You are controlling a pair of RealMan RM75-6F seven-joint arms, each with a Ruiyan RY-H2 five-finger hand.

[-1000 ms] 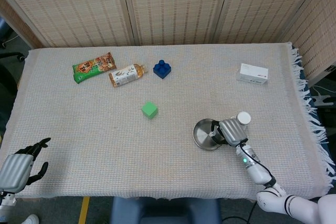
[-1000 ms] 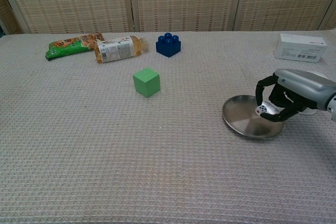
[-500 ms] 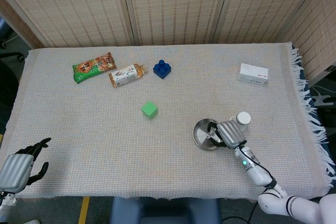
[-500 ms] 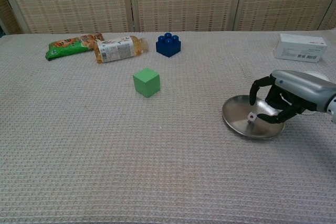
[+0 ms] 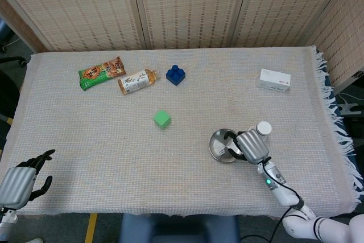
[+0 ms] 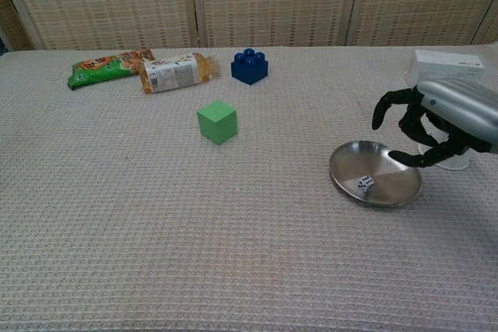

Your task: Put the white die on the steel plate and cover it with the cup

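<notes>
Woven grey cloth over the whole table (image 6: pixel 156 231), reed screens behind. At lower right of the chest view, steel plate (image 6: pixel 397 190) with the white die (image 6: pixel 365 184) now lying loose inside it, near its front left. A second ago pinched in the right hand (image 6: pixel 436 126); since released. Right hand lifted clear above the plate's far edge, fingers spread, holding nothing. White cup (image 5: pixel 263 128) just right of the plate, mostly hidden by the hand, upside down. Left hand (image 5: pixel 20 177) unmoved at lower left of the head view, fingers apart, empty. Green cube (image 6: pixel 217 121) mid-frame, unchanged.
</notes>
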